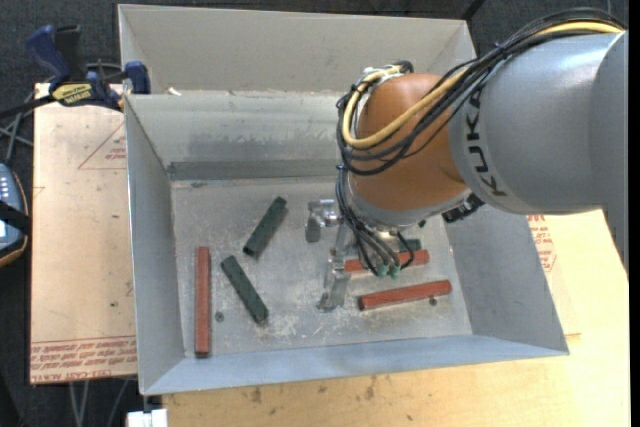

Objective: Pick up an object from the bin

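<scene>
My gripper point(328, 253) hangs low over the right half of the bin floor, below the orange wrist cover. Its two metal fingers stand apart, one fingertip point(320, 217) towards the back and the other towards the front, so it is open. A short red-brown stick point(415, 258) lies just right of the fingers, its left end hidden under the gripper's body near the gap. A second red-brown stick point(405, 296) lies parallel to it, a little nearer the front wall. Nothing shows between the fingers.
Two dark green blocks lie left of the gripper, one point(265, 226) mid-floor and one point(244, 289) nearer the front. A long red-brown stick point(203, 301) lies along the left wall. The arm covers the bin's right back part.
</scene>
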Controlling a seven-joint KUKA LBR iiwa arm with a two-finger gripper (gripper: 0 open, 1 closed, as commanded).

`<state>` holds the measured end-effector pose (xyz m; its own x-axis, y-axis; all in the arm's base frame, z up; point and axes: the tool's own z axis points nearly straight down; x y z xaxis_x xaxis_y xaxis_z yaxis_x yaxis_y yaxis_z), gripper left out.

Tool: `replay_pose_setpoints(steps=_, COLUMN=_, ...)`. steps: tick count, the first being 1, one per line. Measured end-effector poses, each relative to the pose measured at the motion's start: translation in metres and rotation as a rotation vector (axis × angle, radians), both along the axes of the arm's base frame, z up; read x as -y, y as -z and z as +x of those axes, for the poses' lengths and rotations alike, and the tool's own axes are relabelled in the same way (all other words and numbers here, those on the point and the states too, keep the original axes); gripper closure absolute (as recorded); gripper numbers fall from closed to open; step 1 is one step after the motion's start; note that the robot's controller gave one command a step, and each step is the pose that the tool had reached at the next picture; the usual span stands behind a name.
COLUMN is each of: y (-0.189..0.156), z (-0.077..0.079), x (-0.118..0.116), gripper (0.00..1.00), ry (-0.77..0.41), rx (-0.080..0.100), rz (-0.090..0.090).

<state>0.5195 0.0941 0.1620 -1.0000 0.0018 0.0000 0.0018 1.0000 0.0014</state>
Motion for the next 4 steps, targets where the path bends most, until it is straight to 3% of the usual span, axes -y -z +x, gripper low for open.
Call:
replay_pose_setpoints(steps=1, y=0.039, z=-0.029, x=0.037, gripper=0.00, ry=-0.030, rx=0.003, rz=0.000)
replay_pose_setpoints(steps=2, y=0.053, z=-0.034, x=0.050, gripper=0.00, ry=-0.024, rx=-0.004, rz=-0.002)
replay_pose_setpoints(steps=3, y=0.014, z=-0.019, x=0.049, gripper=0.00, ry=-0.039, rx=-0.007, rz=-0.001)
replay_pose_setpoints(steps=4, y=-0.003, z=-0.004, x=0.071, gripper=0.00, ry=-0.245, rx=0.016, rz=-0.002)
